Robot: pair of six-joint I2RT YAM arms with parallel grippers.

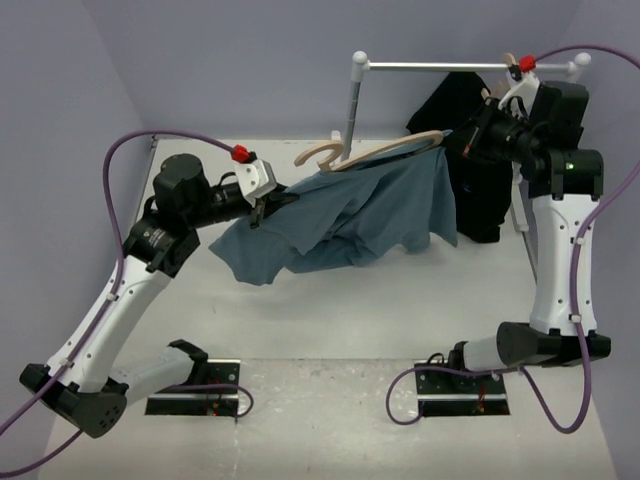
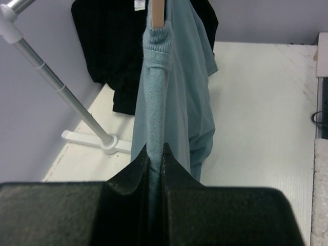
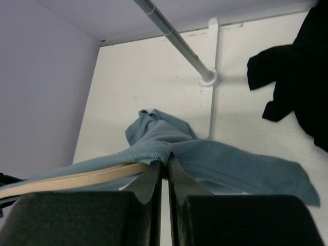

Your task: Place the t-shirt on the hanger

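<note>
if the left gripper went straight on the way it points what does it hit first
Likely the slate-blue cotton t-shirt bunched ahead of the left gripper, then the pale beige wooden hanger inside it; depth unclear.

Black garment [image 1: 485,205] hangs from a metal rack [image 1: 440,66] on the table [image 1: 350,310].

The top external view looks down from above and behind the arm bases [image 1: 195,390] at the bottom of the frame. It takes in the whole worktop [image 1: 400,320] and the garment rack [image 1: 470,66] at upper right. The left wrist view sits close behind its own fingers [image 2: 128,179], facing along the t-shirt [image 2: 174,102] toward the rack. The right wrist view is equally close and looks low across the worktop, probably tilted. All three share the t-shirt, hanger [image 1: 380,150] and rack.
</note>
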